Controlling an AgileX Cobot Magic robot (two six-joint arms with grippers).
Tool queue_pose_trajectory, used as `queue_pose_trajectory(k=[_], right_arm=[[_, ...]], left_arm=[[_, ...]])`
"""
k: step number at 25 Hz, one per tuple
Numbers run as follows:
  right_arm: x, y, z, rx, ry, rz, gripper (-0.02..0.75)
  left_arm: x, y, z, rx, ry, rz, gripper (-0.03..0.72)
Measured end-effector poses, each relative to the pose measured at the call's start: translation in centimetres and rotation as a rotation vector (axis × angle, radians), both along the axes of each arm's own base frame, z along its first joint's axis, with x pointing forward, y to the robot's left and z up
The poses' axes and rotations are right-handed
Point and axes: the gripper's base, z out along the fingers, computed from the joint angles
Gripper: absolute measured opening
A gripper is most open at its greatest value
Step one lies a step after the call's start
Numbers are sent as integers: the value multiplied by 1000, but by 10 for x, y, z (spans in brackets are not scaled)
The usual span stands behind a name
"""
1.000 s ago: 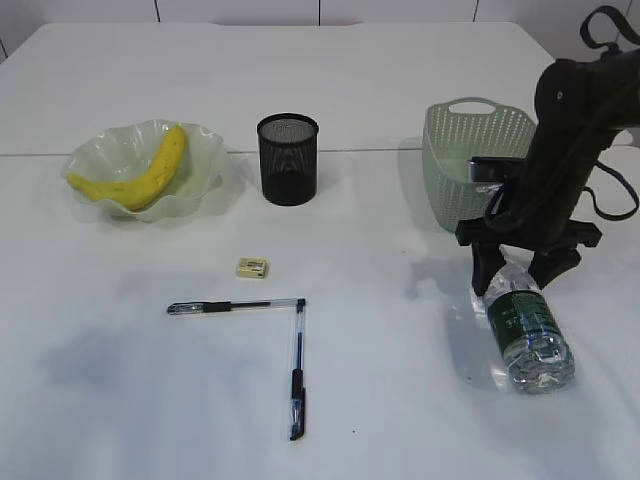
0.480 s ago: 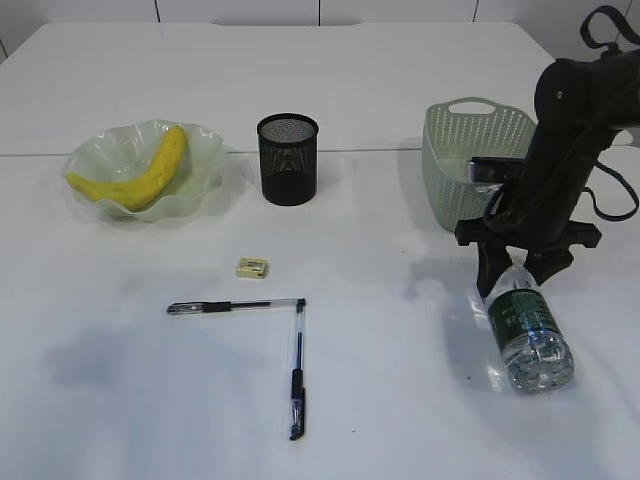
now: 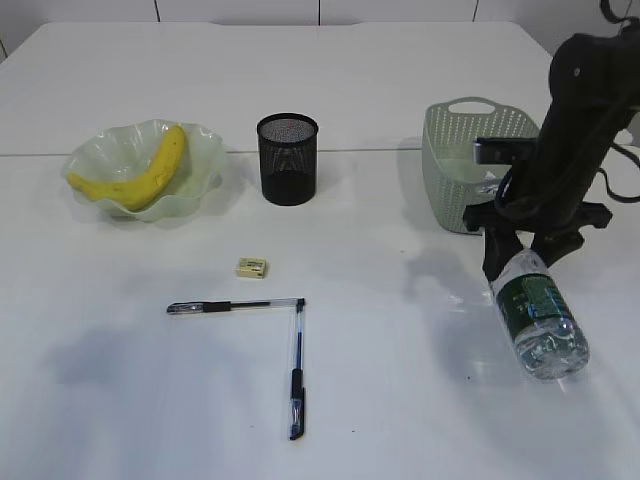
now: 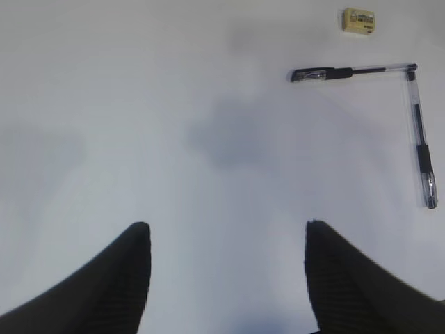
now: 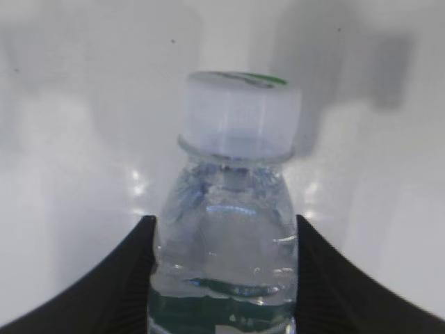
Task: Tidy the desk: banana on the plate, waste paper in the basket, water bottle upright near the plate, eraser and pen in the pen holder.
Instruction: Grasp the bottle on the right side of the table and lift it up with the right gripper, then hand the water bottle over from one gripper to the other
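The water bottle [image 3: 538, 320], clear with a green label, hangs tilted at the right, cap end up. My right gripper [image 3: 520, 250] is shut on its shoulder just below the white cap, as the right wrist view shows for bottle [image 5: 233, 146] and gripper [image 5: 224, 229]. The banana [image 3: 140, 170] lies on the pale green plate [image 3: 210, 150]. The yellow eraser [image 3: 252, 267] and two pens [image 3: 235, 306] [image 3: 297, 370] lie on the table. The black mesh pen holder [image 3: 288, 160] stands behind them. My left gripper [image 4: 226, 233] is open and empty over bare table. No waste paper shows.
The green basket [image 3: 460, 150] stands just behind my right arm. In the left wrist view the eraser [image 4: 358, 19] and the two pens [image 4: 351, 71] [image 4: 421, 146] lie at the upper right, away from the jaws. The table is white.
My right gripper closed on the bottle's neck and moved up with it. The bottle shifted right and its cap end rose. Nothing else moved.
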Motion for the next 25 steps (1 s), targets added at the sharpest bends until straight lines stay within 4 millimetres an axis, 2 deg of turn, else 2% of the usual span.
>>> queue_pose_trajectory(k=[7, 14, 16, 19, 25], right_arm=[[-11, -1, 62, 17, -151, 11, 375], [-37, -4, 129, 37, -306, 13, 375], [-49, -6, 147, 42, -348, 14, 375], [-72, -8, 162, 45, -381, 14, 375], [-133, -16, 172, 50, -436, 11, 375]], left_arm=[[0, 0, 0, -1, 0, 0, 497], [0, -2, 1, -23, -3, 3, 497], [0, -2, 1, -25, -4, 3, 497], [0, -2, 1, -26, -4, 3, 497], [0, -2, 1, -26, -4, 3, 497]])
